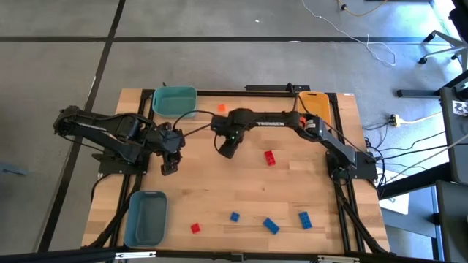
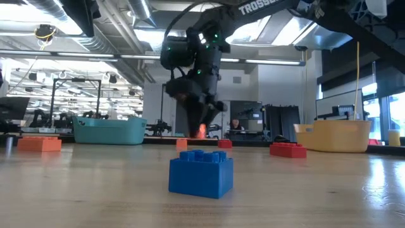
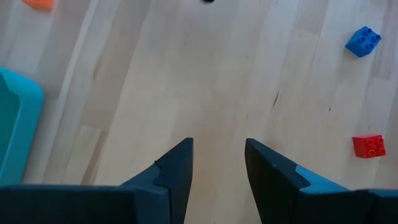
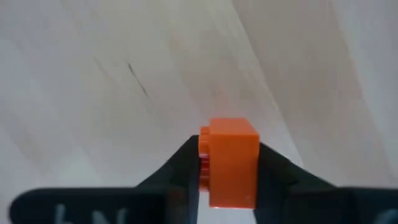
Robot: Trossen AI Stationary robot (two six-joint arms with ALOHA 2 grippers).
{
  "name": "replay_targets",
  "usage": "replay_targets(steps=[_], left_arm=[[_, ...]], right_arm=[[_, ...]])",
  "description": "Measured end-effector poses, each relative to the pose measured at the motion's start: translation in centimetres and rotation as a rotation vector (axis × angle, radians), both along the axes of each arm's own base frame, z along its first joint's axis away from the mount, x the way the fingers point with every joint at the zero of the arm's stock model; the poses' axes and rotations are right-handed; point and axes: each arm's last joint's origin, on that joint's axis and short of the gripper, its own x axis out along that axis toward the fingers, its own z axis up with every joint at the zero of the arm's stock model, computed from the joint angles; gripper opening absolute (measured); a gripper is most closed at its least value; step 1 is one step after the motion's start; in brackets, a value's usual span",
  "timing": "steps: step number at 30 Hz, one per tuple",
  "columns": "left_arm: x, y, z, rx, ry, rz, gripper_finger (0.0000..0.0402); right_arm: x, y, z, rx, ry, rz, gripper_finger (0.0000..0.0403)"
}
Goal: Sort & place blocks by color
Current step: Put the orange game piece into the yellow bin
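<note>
My right gripper hangs over the middle of the table, shut on an orange block, which also glows between the fingertips in the low view. My left gripper waits open over bare wood at the table's left. On the tabletop lie loose blocks: an orange one at the far edge, a red one right of centre, another red one and three blue ones near the front edge. My right gripper pinches the orange block by two opposite sides between its two fingers. The fingers come from above and point down. The block's studs face one finger. It hangs a little clear of the table.
A teal bin stands at the far left, a yellow-orange bin at the far right, and a grey-blue bin at the near left corner. Open wood lies between the arms across the table's middle.
</note>
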Motion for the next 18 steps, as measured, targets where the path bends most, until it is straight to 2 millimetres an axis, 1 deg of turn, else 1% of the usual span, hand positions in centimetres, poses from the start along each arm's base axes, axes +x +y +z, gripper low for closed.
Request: replay_targets(steps=[3,10,13,18], left_arm=[[0.0,0.1,0.0,0.031,-0.007,0.017,0.0139],[0.0,0.2,0.0,0.075,-0.015,0.041,0.0139],[0.0,0.3,0.1,0.077,-0.016,0.042,0.0139],[0.0,0.3,0.0,0.079,-0.009,0.042,0.0139]], right_arm=[[-0.4,-0.8,1.8,-0.045,0.041,0.013,0.0093],[-2.2,-2.4,5.9,-0.156,0.176,0.013,0.0093],[-3.0,-3.3,7.1,-0.152,0.210,-0.008,0.0093],[-3.7,-4.6,8.4,-0.170,0.184,-0.035,0.0093]])
